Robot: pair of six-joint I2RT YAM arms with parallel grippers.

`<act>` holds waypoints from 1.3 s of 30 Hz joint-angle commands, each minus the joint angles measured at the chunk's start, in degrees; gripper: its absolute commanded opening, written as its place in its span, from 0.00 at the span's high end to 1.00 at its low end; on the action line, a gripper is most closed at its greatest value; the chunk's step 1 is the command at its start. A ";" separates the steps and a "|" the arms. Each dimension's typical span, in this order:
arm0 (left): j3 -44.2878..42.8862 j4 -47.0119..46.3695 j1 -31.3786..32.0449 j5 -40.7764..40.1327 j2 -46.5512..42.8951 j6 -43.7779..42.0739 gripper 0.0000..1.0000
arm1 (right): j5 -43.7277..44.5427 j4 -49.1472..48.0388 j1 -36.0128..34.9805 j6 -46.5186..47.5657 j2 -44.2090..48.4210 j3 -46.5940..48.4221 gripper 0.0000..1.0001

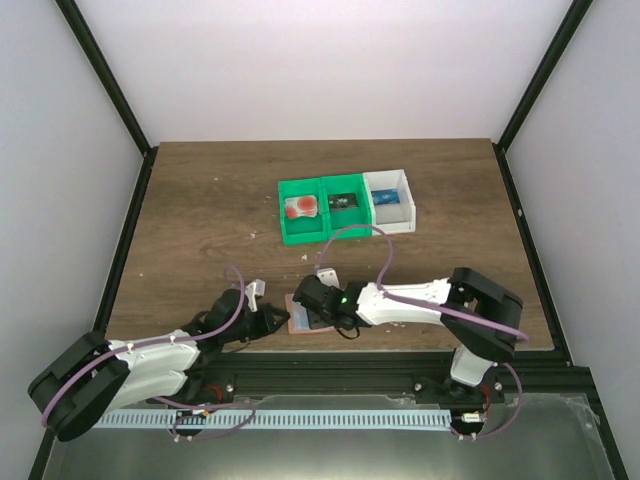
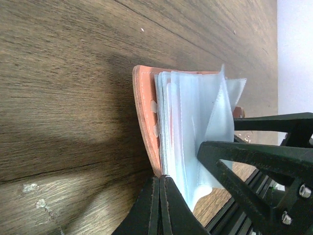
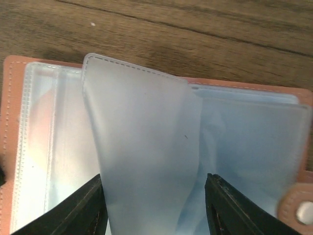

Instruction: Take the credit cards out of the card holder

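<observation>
The left gripper [image 2: 159, 185] has its two fingers pressed flat together at the near edge of the card holder [image 2: 145, 112], seemingly pinching the salmon cover where it meets them. The right gripper [image 3: 154, 182] has its jaws apart, one finger on each side of a single clear plastic sleeve [image 3: 142, 132] that stands up out of the open holder; I cannot tell whether the fingers actually press on it. Beneath that leaf lie more clear pockets, too overlapped to count, framed by the stitched salmon rim, and one snap tab [image 3: 299, 210] sticks out at the side. The holder lies open on the wooden table [image 1: 200, 200] near its front edge, between the two grippers. Farther back are three open compartments in a row, two in the green bin [image 1: 302, 236] and one in the white bin [image 1: 394, 226], each holding one card: a pale card [image 1: 300, 207] with a red-orange blot, a dark card [image 1: 344, 201] and a blue card [image 1: 385, 197]. Any print on them is too small to read.
</observation>
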State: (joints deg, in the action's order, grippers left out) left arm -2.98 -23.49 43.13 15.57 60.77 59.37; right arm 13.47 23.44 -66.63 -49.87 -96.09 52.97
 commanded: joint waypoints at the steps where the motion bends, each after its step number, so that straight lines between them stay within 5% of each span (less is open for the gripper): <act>1: 0.52 -0.42 0.20 -0.13 -0.37 -0.32 1.00 | 6.00 6.78 -0.25 -1.84 2.51 0.13 0.46; 15: 0.17 -0.25 0.28 0.00 -0.21 -0.32 1.00 | 6.90 11.85 0.36 -3.00 9.28 0.42 0.49; 23: -0.09 -0.36 0.34 0.02 0.11 -0.40 1.00 | -4.71 0.37 0.19 1.30 13.52 0.96 0.49; 39: -0.76 -2.28 0.68 0.60 2.98 -0.42 1.00 | -7.27 -6.39 0.18 4.17 1.95 1.25 0.41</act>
State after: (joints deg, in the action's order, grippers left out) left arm -3.01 -24.14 43.35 15.68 63.05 59.37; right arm 6.22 18.70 -66.46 -46.28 -93.95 52.51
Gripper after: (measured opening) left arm 0.019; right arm 0.585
